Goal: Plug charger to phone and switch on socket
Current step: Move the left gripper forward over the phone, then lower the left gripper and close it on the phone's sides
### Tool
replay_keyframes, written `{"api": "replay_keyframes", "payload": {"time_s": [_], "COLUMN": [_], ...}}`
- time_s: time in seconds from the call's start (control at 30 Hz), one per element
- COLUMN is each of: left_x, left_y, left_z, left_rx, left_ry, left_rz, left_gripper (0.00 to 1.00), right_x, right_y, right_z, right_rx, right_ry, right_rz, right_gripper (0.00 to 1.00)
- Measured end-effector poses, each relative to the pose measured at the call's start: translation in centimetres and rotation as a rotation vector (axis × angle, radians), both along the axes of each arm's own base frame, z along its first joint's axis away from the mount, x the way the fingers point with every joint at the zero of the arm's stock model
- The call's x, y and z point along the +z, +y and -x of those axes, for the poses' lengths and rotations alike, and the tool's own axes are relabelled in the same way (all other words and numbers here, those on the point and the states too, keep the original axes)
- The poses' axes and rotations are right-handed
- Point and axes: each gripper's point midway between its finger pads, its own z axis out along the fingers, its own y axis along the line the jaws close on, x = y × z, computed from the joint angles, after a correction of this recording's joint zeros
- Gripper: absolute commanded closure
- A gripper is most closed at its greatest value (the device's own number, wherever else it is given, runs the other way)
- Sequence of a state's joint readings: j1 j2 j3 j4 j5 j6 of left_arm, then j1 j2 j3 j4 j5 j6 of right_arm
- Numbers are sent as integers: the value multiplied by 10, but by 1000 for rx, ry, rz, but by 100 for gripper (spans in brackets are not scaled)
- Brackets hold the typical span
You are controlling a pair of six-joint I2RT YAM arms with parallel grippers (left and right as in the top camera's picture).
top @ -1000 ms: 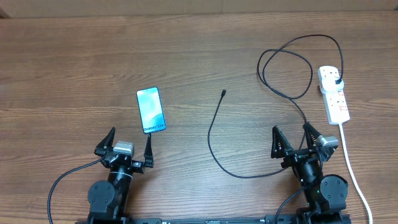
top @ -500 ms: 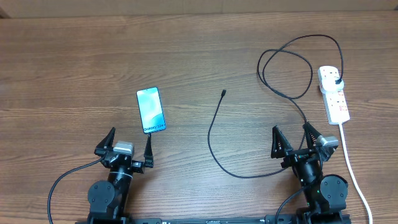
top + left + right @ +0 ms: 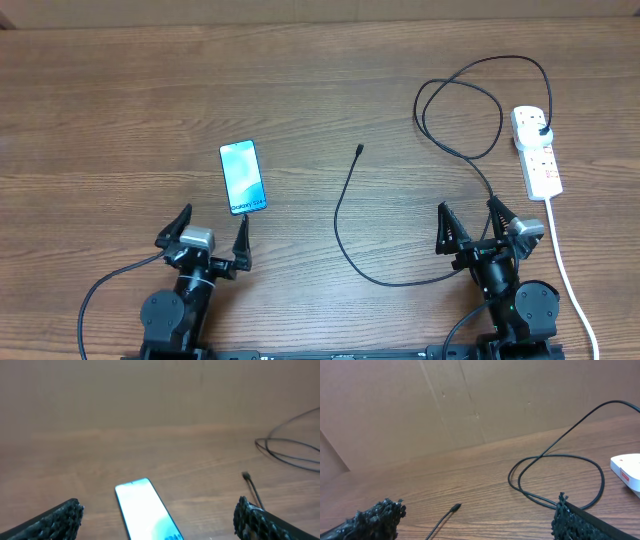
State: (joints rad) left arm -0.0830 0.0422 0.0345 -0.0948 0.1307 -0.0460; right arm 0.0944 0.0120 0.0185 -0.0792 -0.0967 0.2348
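Both claws are wide open and hold nothing: the left gripper (image 3: 213,218) hovers well above the table just short of the phone's near end, and the right gripper (image 3: 467,206) sits near the table's right side, between the cable's curve and the socket.

The wooden table (image 3: 120,100) bears everything. On it the charger (image 3: 340,215) runs as a long black cable. It loops by the far right, passes close by the right gripper's fingers, then bends back up the middle.

A thick white cord (image 3: 565,260) trails from the socket (image 3: 537,152), which lies at the right edge. The black plug (image 3: 541,131) sits in its far outlet, but the switches are too small to read.

The phone (image 3: 243,176) lies flat with its screen lit, left of centre. The connector tip (image 3: 359,151) rests on bare wood, well apart from the phone.
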Motion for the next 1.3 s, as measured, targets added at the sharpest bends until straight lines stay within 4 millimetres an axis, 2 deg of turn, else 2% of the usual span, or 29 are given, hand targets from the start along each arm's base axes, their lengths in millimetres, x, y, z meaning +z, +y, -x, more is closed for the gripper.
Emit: {"api": "replay_keyframes", "payload": {"time_s": [0.1,0.27,0.37,0.87,0.97,1.13,1.3], "left_x": [8,54,74,112,110,74,40], "left_y": [-2,-8,-14,-34,-40,-46,-44], "left_z": [1,-6,-15,-81,-99,-115,-131], "left_rx": [-11,-44,-70,-139,-159,-179,-134], "left_ry": [48,61,107,667,711,831,921], "left_rz": [5,12,17,41,52,66,90], "left_gripper": [0,0,0,0,0,0,0], "right_x": [0,0,0,0,0,0,0], "right_y": [0,0,0,0,0,0,0], "right_z": [0,0,0,0,0,0,0], "right_rx": [0,0,0,0,0,0,0], "right_ry": [0,0,0,-1,-1,0,-1], "right_rz": [0,0,0,0,0,0,0], "right_gripper": [0,0,0,0,0,0,0]}}
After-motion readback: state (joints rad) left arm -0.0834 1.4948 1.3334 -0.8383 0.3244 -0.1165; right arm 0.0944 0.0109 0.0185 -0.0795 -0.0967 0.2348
